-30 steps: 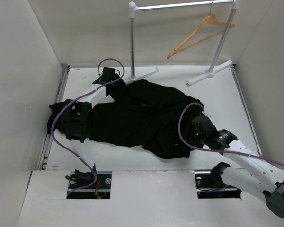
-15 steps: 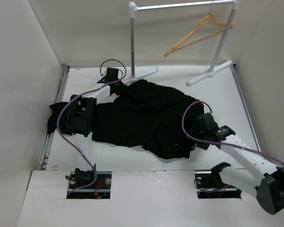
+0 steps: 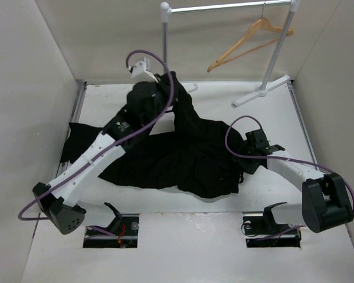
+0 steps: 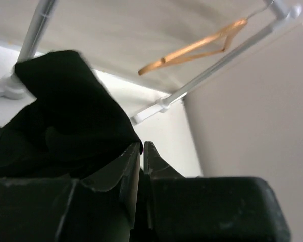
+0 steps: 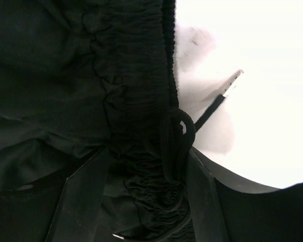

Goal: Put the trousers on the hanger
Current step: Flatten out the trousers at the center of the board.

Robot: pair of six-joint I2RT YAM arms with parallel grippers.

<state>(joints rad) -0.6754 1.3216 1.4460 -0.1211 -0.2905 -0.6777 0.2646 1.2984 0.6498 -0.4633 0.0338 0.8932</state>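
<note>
The black trousers [image 3: 189, 153] lie crumpled across the middle of the table. One part is pulled up toward the back. My left gripper [image 3: 170, 79] is raised there and shut on a fold of the trousers [image 4: 65, 116], pinched at its fingertips [image 4: 141, 146]. My right gripper [image 3: 246, 162] is low at the trousers' right end. It is open, its fingers astride the gathered elastic waistband [image 5: 136, 101], with the drawstring [image 5: 217, 103] lying beside it. The wooden hanger [image 3: 248, 41] hangs tilted on the rail at the back right, and also shows in the left wrist view [image 4: 192, 48].
The grey clothes rail [image 3: 224, 7] stands at the back on two posts, with feet [image 3: 262, 91] on the table. White walls close the left, back and right sides. The left arm's cable [image 3: 159, 112] loops over the trousers.
My left arm has swung up and back toward the rail's left post, lifting a part of the trousers off the table. My right gripper has shifted a little back at the waistband.
</note>
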